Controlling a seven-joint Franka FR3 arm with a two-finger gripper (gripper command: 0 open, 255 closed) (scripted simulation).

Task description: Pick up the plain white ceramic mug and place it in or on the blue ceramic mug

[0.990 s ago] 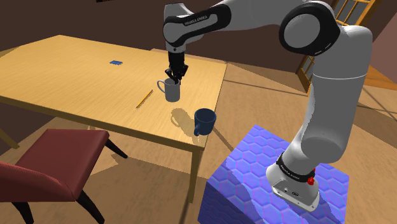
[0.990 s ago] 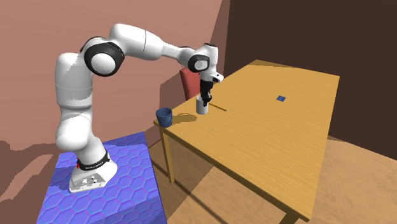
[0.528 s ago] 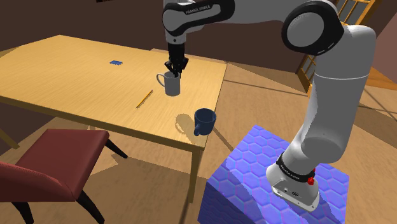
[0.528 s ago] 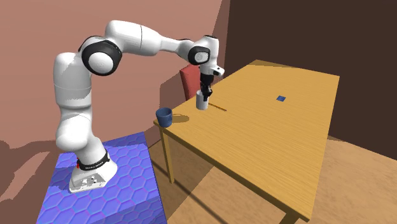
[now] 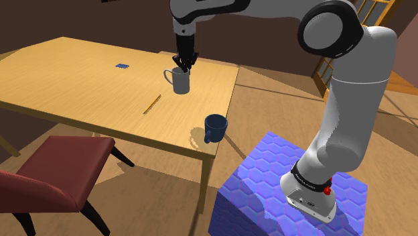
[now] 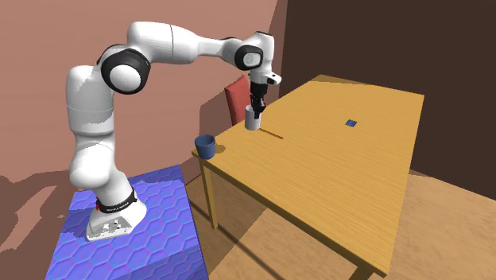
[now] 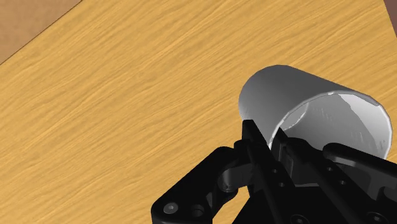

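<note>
got the white mug pinched by its rim between closed fingers, hanging upright right below them, blue mug down lower, off toward the stand, well apart.

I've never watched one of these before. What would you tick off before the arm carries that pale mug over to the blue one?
1. Grip: the gripper clasps the white mug by the wall at its rim, as the wrist view shows: ok.
2. White mug clear of the table: it looks lifted: ok.
3. White mug hanging about upright: ok.
4. Blue mug upright, mouth up, near the table's edge: ok.
5. Way between the two mugs: the pencil lies off to one side: ok.
6. Whether the white mug will go inside the blue one: cannot tell; they look alike in size.
</note>
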